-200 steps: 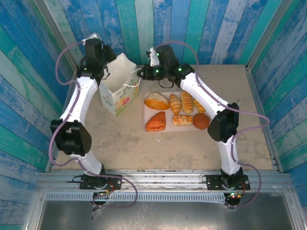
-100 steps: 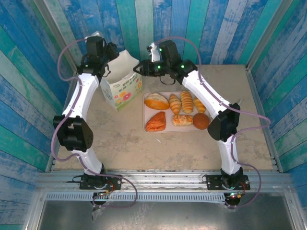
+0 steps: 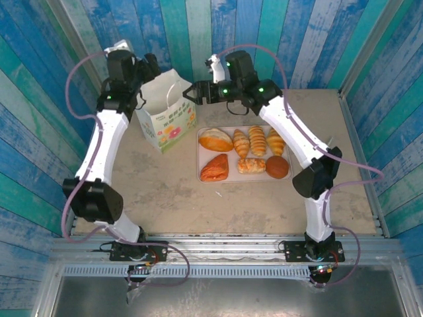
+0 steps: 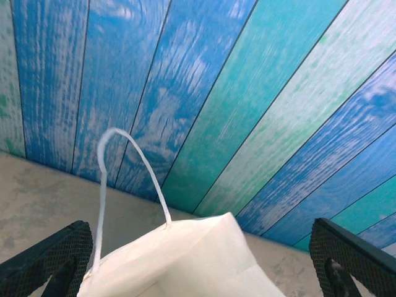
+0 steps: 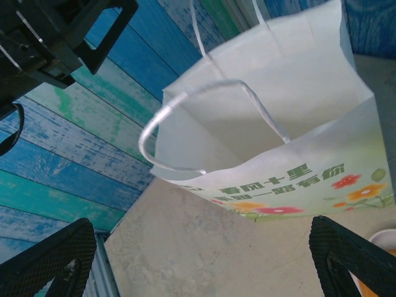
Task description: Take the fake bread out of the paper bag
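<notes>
Standing upright at the back left of the worktop [image 3: 185,191], the white paper bag [image 3: 168,122] sits between two robot arms, its mouth facing up and, as far as the right wrist view reaches, with nothing inside. The left gripper [image 4: 198,266] hangs over the bag's far-left rim and the right gripper [image 5: 198,266] just off its right rim, both spread wide and holding nothing. Seven pieces of toy bread [image 3: 216,140] lie on a pink tray [image 3: 199,158] just right of the bag, nearer the right arm, so the emptying looks finished.
</notes>
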Robot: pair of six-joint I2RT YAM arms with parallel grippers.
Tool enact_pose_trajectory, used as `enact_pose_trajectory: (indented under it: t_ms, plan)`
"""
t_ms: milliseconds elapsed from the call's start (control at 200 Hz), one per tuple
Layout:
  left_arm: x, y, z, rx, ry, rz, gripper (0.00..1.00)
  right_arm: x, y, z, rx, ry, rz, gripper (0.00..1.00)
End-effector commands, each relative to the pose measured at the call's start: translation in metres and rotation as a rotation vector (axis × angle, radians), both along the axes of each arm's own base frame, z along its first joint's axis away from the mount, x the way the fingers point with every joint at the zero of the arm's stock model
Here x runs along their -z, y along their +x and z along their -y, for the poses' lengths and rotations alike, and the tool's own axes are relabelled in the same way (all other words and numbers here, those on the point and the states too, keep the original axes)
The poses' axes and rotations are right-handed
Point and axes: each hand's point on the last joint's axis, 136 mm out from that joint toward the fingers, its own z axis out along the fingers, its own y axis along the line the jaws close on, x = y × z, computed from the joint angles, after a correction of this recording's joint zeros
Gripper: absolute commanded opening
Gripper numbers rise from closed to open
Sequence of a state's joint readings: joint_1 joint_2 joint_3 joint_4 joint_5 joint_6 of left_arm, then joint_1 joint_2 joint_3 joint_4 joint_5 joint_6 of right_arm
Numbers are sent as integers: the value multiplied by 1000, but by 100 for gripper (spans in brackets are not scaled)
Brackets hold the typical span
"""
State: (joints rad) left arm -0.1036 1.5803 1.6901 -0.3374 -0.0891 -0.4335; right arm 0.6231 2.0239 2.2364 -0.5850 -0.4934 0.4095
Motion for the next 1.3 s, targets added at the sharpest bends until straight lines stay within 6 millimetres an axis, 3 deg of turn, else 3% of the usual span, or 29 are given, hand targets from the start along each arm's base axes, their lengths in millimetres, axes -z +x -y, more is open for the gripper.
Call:
enact_pose_trajectory:
  t_ms: [0,95,165,225,240,371,571,691,801,876,1067,1217,1292]
  plan:
    - [-49,-42,-13,-35,14,123,94,-35,-15,25,33,-28,132,94]
    - [-65,-62,-17,-50,20,192,94,-39,-19,54,127,-111,213,97]
    - [-74,-78,-23,-77,25,224,94,-44,-20,86,233,-188,285,98]
    - [-69,-88,-27,-91,25,227,94,-44,-22,114,326,-259,348,99]
    - [-77,-99,-28,-94,21,254,94,-42,-22,122,349,-277,362,99]
    - [-66,-129,-34,-110,7,288,94,-43,-36,192,581,-403,533,100]
    - [-7,-166,-44,-148,24,234,94,-2,-60,310,919,-602,576,100]
    - [45,-183,-49,-169,27,177,94,48,-72,373,1065,-659,453,100]
    - [97,-190,-50,-170,48,115,94,95,-85,416,1161,-689,345,100]
    - [132,-191,-53,-179,82,60,94,124,-88,430,1173,-662,287,100]
    - [206,-185,-59,-205,144,-50,94,176,-83,431,1103,-704,254,100]
    - [234,-187,-68,-249,197,-13,94,204,-72,417,1005,-689,239,100]
    - [231,-184,-70,-253,239,6,94,216,-65,413,983,-681,235,100]
